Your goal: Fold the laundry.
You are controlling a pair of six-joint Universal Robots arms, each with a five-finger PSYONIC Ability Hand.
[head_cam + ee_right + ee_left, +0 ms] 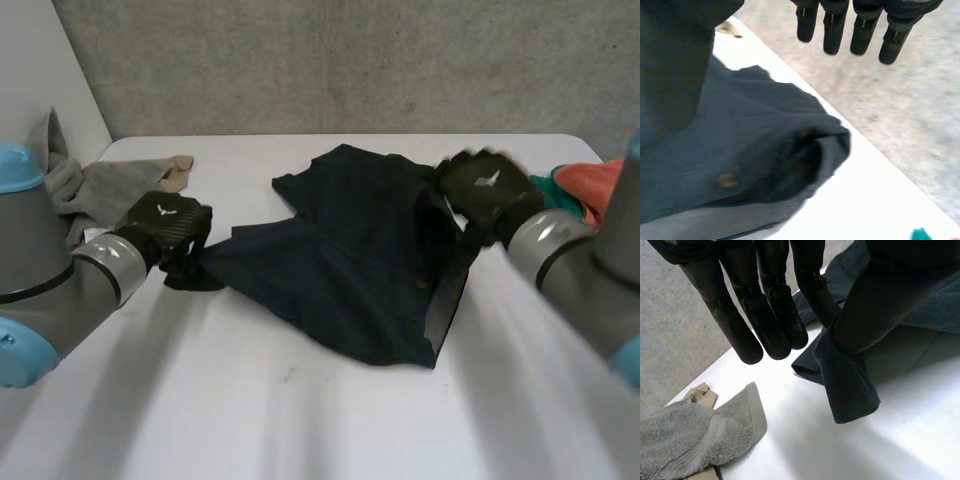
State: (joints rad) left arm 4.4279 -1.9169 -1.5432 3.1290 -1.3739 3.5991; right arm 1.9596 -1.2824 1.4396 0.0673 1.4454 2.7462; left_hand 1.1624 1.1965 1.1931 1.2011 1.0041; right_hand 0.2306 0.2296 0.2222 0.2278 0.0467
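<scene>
One garment (pixel 350 270) corner pinched in left hand (pixel 165 225).

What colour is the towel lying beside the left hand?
The towel is plain grey, no pattern; it shows best in the left wrist view.

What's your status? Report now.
Left hand pinches garment corner, off table. Right hand at opposite edge. Garment rumpled, not folded. Towel beside left hand, not blocking.

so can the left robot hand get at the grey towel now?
Probably not yet: the grey towel lies close, nothing between, but the left robot hand is pinching the dark garment.
</scene>
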